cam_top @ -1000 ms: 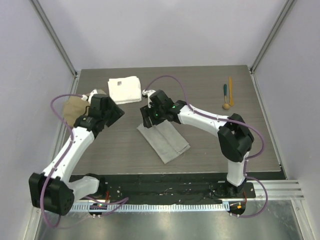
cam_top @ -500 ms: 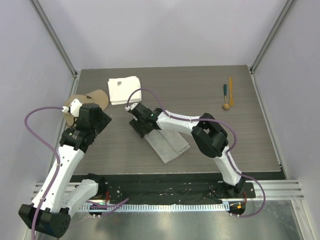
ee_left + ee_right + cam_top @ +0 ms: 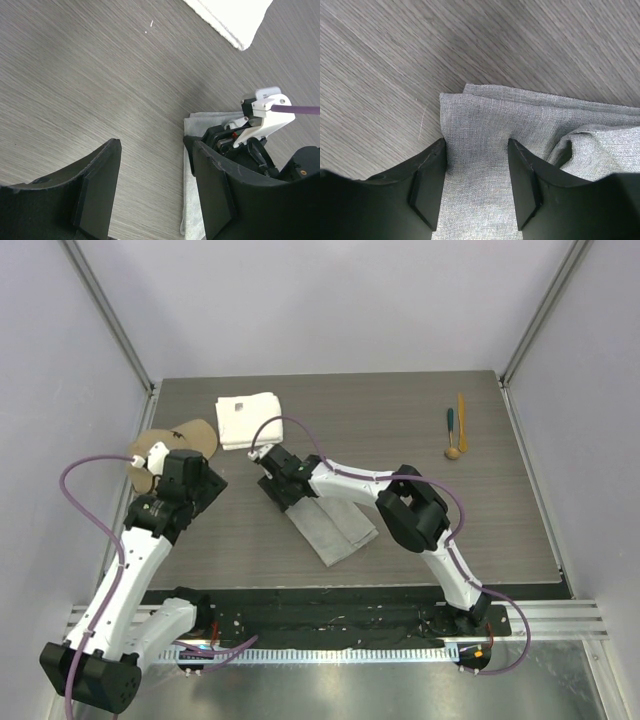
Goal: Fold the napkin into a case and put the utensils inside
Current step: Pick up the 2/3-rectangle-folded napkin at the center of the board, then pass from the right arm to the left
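Note:
The napkin (image 3: pixel 330 521) lies folded into a long grey strip at the table's middle, running from upper left to lower right. My right gripper (image 3: pixel 281 483) is at its upper-left end. In the right wrist view the gripper (image 3: pixel 476 185) is open, pads pressed down either side of the grey cloth (image 3: pixel 485 125), which has a raised fold at right. My left gripper (image 3: pixel 208 486) is open and empty over bare table left of the napkin (image 3: pixel 197 125). The utensils lie far right: teal-handled piece (image 3: pixel 450 420), orange stick (image 3: pixel 461 418), round wooden bowl (image 3: pixel 453 452).
A white square towel (image 3: pixel 248 420) lies at the back left; its corner shows in the left wrist view (image 3: pixel 235 20). A tan cap (image 3: pixel 180 440) lies at the left edge behind my left arm. Metal posts and walls bound the table.
My right gripper has moved left and down onto the napkin's upper-left end. My left arm has pulled back to the left, away from the napkin.

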Action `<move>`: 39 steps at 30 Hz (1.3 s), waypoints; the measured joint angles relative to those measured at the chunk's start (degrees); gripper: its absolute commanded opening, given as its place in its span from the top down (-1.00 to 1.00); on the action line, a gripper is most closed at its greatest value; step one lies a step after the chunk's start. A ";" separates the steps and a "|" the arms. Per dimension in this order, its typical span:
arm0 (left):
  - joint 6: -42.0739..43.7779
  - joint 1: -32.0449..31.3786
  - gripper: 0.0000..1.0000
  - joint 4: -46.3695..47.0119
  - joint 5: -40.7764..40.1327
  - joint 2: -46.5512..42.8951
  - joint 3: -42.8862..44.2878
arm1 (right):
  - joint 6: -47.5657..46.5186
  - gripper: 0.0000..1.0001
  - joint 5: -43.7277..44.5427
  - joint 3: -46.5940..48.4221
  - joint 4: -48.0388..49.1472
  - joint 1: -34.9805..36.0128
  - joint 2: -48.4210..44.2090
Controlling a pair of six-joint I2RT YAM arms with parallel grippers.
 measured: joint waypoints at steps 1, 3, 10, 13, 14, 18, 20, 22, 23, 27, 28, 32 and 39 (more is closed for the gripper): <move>0.00 0.02 -0.26 -0.02 0.15 0.02 -0.15 | 0.09 -0.10 0.04 0.17 -0.04 0.00 0.11; 0.02 0.00 -0.27 0.02 0.33 0.04 -0.44 | 0.33 -0.13 0.17 0.52 -0.09 0.00 0.37; 0.04 0.02 -0.27 1.18 1.29 1.31 -1.53 | 1.62 0.38 1.05 0.74 -0.07 0.00 0.70; 0.15 0.02 -0.28 2.14 2.54 2.86 -1.88 | 1.79 0.63 1.90 0.83 -0.09 -0.11 0.74; 0.28 0.00 -0.27 2.51 3.04 3.41 -2.03 | 1.92 0.81 2.01 0.83 -0.13 -0.26 0.74; 1.53 0.09 -0.33 4.61 5.66 5.22 -3.26 | 2.38 0.98 -0.11 0.83 0.04 -1.18 0.68; 2.03 0.33 -0.40 6.47 7.82 5.90 -4.48 | 2.80 0.97 -3.17 0.26 1.14 -2.12 0.37; 2.91 0.76 -0.50 8.85 10.86 6.69 -6.27 | 3.37 0.98 -7.21 -0.72 2.40 -3.32 -0.11; 3.28 1.03 -0.54 10.54 12.76 7.30 -7.26 | 3.78 0.98 -9.42 -1.18 2.95 -4.13 -0.33; 4.02 2.47 -0.61 18.03 21.79 11.32 -11.13 | 5.64 0.98 -17.70 -3.54 5.66 -7.04 -1.03; 4.13 3.02 -0.63 20.63 24.46 12.98 -12.26 | 6.10 0.98 -19.80 -4.31 6.45 -7.82 -1.22; 4.33 4.33 -0.64 27.30 31.34 19.04 -13.66 | 7.30 0.98 -24.55 -5.73 8.15 -9.42 -1.42; 3.37 5.22 -0.40 40.44 39.01 29.99 -13.66 | 10.12 0.98 -31.45 -9.40 11.13 -11.26 -2.36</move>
